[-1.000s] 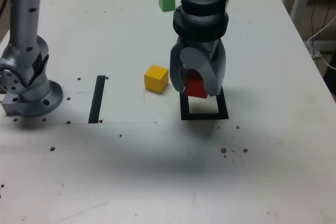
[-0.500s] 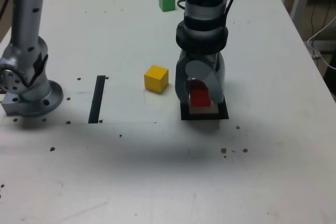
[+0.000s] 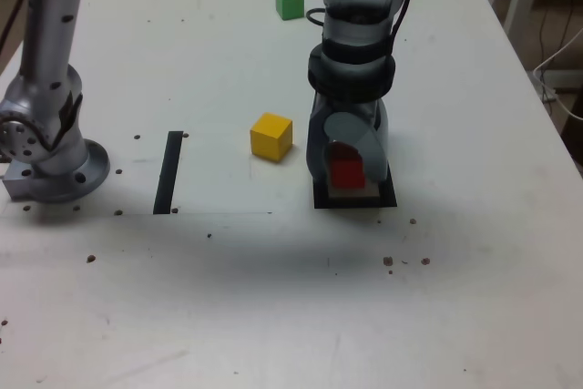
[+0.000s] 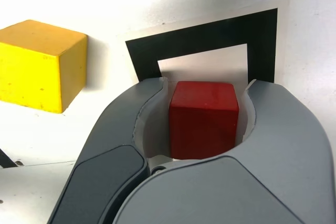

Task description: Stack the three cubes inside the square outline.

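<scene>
Had the red cube (image 4: 203,119) clasped in the narrowly parted pincer (image 4: 208,82), directly below its wrist, low within the square outline (image 4: 262,45); left the yellow cube (image 3: 271,138) farther from the surface's (image 3: 474,298) right edge, exterior view.

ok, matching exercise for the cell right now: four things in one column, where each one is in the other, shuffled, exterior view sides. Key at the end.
Things
1. red cube
2. yellow cube
3. green cube
4. narrow black strip

Places
A. between the claw's fingers, at the square outline
B. nearest the arm's base
C. farthest toward the table's back edge
D. just left of the square outline

Pairs: 1-A, 2-D, 3-C, 4-B
</scene>
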You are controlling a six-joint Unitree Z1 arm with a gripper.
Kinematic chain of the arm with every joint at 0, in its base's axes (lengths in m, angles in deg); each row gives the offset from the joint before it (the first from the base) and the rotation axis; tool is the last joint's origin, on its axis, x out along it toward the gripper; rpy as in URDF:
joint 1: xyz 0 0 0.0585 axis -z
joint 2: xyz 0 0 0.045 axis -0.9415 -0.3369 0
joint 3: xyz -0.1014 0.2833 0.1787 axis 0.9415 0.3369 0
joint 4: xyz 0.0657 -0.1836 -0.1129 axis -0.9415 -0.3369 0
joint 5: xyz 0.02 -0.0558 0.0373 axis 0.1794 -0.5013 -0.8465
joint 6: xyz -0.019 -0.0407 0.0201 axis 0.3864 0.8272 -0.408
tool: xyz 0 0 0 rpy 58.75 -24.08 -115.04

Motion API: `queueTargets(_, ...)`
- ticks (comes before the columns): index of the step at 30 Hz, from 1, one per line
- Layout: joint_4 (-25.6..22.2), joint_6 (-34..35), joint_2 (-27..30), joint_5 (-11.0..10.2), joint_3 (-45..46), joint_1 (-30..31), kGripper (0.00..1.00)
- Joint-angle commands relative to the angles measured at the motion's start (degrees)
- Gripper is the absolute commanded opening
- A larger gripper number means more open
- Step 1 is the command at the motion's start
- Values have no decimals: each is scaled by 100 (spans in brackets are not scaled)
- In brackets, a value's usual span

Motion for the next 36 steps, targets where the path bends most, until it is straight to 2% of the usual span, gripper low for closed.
queueTargets(1, 58, 8, -103, 0, 48, -24, 39)
queueTargets(3, 84, 8, -125, 8, 73, -40, 54)
queueTargets(6, 114, 8, -146, 26, 122, -63, 80)
queueTargets(7, 127, 8, -148, 31, 142, -68, 87)
queueTargets(9, 150, 8, -149, 42, 182, -80, 95)
queueTargets(18, 246, 34, 22, -9, 301, -113, 99)
queueTargets(28, 81, 460, 806, -585, 508, -134, 99)
queueTargets(36, -249, 535, 1506, -767, 898, -329, 99)
